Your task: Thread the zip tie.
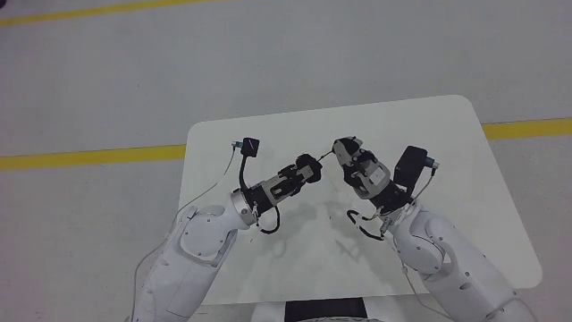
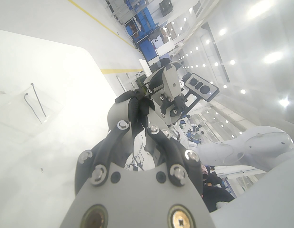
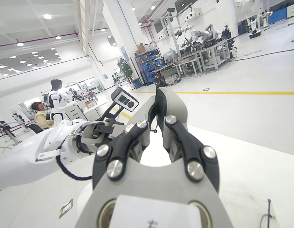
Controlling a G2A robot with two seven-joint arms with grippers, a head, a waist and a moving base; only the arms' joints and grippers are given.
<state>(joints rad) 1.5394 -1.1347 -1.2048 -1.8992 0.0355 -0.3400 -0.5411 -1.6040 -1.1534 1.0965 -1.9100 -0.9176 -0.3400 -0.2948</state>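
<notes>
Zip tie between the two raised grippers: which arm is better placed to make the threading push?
Left, probably. The zip tie runs straight out of the left gripper, in line with the left arm, to the shut right gripper; a straight push should feed it.

Left tool (image 1: 314,164) and right tool (image 1: 340,148) stand tip to tip over the table (image 1: 447,134), zip tie (image 1: 323,155) between them.
</notes>
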